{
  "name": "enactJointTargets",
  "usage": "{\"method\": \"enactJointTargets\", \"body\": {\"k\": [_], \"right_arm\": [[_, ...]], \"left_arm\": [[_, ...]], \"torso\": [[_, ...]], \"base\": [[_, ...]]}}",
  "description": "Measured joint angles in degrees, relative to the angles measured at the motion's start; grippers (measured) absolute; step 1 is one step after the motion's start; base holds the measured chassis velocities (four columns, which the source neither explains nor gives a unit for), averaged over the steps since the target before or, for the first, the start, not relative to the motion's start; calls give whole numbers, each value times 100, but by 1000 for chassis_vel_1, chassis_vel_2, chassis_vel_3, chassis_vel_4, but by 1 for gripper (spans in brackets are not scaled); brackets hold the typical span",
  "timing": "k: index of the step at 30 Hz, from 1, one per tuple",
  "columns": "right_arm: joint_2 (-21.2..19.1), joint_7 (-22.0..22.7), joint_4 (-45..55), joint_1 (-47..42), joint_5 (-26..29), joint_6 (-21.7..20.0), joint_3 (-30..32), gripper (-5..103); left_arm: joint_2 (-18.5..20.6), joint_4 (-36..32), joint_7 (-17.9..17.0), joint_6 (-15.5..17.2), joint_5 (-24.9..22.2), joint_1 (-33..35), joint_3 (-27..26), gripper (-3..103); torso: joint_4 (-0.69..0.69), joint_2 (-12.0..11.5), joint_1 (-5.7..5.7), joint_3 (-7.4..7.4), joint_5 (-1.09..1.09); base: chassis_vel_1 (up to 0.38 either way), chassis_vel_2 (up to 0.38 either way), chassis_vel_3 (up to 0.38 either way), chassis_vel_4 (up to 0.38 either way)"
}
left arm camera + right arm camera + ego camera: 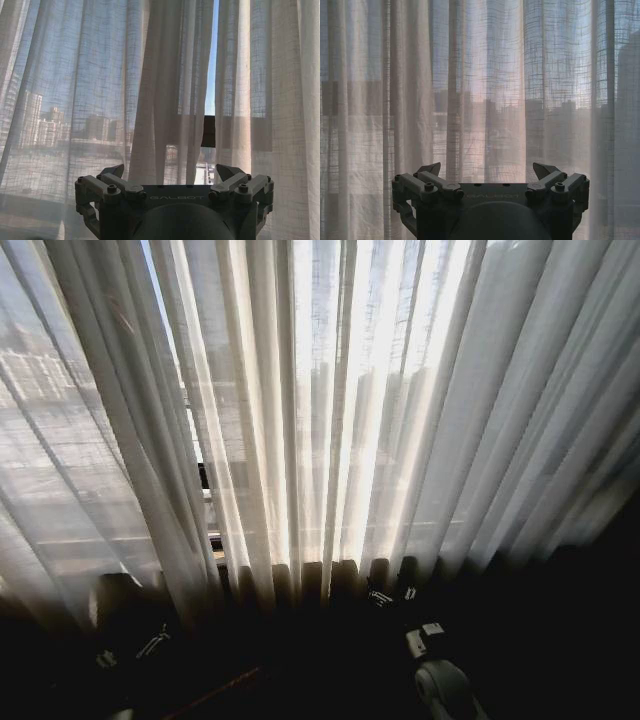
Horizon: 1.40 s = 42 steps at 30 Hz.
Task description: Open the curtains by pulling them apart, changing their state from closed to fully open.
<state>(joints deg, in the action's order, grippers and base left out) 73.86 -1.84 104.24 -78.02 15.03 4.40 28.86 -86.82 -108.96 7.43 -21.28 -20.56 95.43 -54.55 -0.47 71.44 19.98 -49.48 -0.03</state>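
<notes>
The curtains hang shut as sheer white pleated panels across the whole window. A narrow slit between two panels lets through blue sky and a dark window bar. In the left wrist view my left gripper is open, facing the panel edge beside that slit, with nothing between its fingers. My right gripper is also open and empty, facing an unbroken stretch of curtain. In the head view the right arm rises from the bottom edge toward the curtain's lower part. The left arm is a dark shape at lower left.
City buildings show faintly through the fabric. The area below the curtains is in deep shadow and I cannot make out details there.
</notes>
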Motion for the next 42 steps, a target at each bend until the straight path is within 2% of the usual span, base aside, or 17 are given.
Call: {"method": "enactJointTargets", "body": {"k": [9,12,19,22,31,34,42], "right_arm": [[15,-4,-114,85,-2,192,-46,100],[16,-102,-265,160,6,489,-61,100],[5,-176,-342,230,66,637,-108,100],[-51,-342,-341,239,-113,666,-174,100],[-34,5,-553,759,-42,597,-650,100],[58,155,-759,967,241,699,-714,100],[81,-221,-1027,1141,278,723,-761,100]], "left_arm": [[1,0,-2,0,0,0,-1,100],[1,0,1,0,0,-2,1,100],[0,0,1,0,0,0,1,100],[0,0,0,0,0,2,-1,100],[0,0,-1,0,0,0,0,100],[0,0,0,0,0,0,0,100],[0,0,0,0,0,0,0,100]], "torso": [[2,-3,6,-2,3],[0,-5,12,-4,3],[1,-3,1,-1,5],[0,4,-7,2,3],[1,-3,5,-3,3],[1,-3,7,-3,3],[0,-1,1,-1,3]], "base": [[-251,383,267,-373],[-226,206,195,-203],[-55,29,39,-6],[40,-40,-27,32],[17,-28,-22,16],[0,0,0,0],[0,0,0,0]]}}
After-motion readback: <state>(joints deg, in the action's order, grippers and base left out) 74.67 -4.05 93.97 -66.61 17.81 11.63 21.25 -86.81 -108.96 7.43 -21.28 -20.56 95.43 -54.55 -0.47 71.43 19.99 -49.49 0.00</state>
